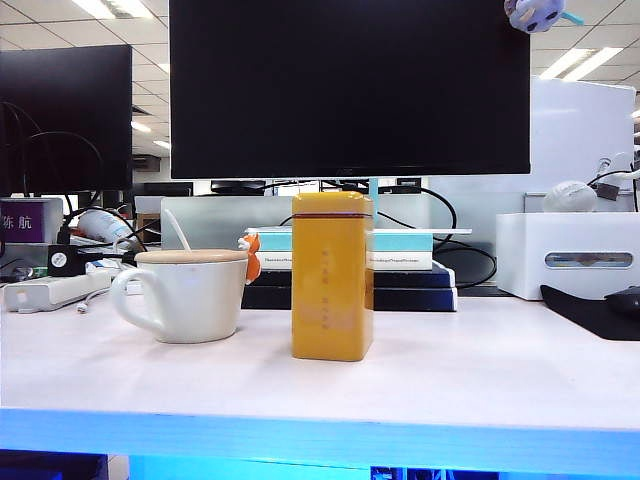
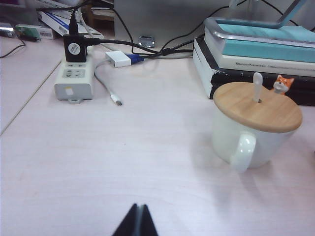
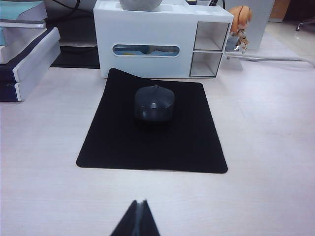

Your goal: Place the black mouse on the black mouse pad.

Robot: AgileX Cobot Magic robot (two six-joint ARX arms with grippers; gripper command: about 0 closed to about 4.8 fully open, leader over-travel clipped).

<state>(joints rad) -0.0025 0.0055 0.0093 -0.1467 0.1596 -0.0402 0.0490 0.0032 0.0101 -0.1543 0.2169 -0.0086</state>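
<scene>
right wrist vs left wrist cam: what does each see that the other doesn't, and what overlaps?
Only the right wrist view: the black mouse sitting on the black mouse pad, the white organizer box behind the pad, and the shut right gripper held back from the pad.

Only the left wrist view: the white mug with its wooden lid, the power strip, and the shut left gripper short of the mug.

Both: the pale table and the stacked books.
</scene>
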